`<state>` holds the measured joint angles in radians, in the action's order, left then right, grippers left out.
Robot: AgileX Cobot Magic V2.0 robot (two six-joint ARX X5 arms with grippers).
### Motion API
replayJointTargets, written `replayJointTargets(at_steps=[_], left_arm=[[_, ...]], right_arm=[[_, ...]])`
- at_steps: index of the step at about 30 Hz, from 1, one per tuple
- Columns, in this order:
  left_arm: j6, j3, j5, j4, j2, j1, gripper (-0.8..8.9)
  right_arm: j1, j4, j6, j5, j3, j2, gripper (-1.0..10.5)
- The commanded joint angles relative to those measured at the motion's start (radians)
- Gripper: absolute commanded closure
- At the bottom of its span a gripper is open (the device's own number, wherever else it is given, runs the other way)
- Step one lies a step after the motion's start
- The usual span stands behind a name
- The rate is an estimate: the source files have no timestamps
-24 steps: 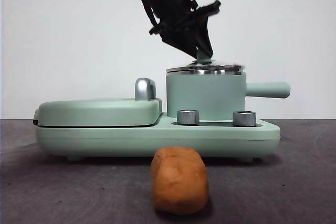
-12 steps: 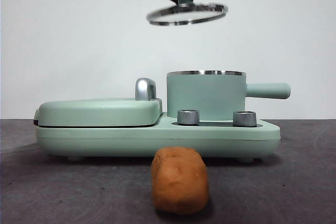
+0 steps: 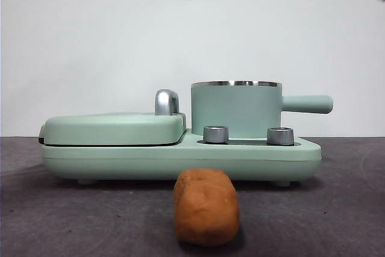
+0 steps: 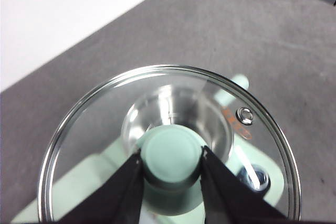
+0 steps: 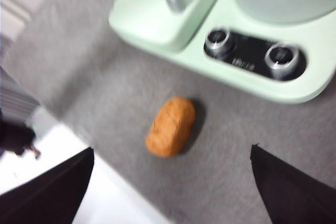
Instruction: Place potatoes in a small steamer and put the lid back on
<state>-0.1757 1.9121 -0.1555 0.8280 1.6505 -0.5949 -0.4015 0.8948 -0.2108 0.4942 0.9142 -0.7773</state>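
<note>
On the grey tabletop (image 3: 337, 209), your potato (image 3: 206, 206) lay near the front edge. Your left gripper (image 4: 171, 167) pinched the lid (image 4: 168, 145) above the open steamer (image 3: 236, 109); your right gripper (image 5: 170, 187) hung spread. Tilting could slip that knob free.

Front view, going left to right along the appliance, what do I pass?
Flat mint-green griddle cover → chrome handle → small mint-green steamer pot → its straight side handle. The orange-brown potato lies nearer, in front.
</note>
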Motion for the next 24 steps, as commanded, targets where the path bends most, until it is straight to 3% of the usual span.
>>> replayJointTargets(at_steps=[1,7,14,24], left_arm=[[-0.022,0.034,0.000,0.021,-0.001,0.011,8.07],[-0.024,0.034,0.000,0.087,-0.009,0.049,8.07],[-0.025,0.033,0.000,0.094,-0.009,0.100,8.07],[-0.014,0.033,0.000,0.092,-0.009,0.163,8.07]], right_arm=[[-0.105,-0.018,-0.055,-0.074,0.017,-0.066,4.7],[-0.299,-0.091,-0.177,-0.213,0.017,-0.229,4.7],[-0.422,-0.169,-0.250,-0.238,0.017,-0.422,4.7],[-0.494,-0.300,-0.333,-0.240,0.017,-0.650,4.7]])
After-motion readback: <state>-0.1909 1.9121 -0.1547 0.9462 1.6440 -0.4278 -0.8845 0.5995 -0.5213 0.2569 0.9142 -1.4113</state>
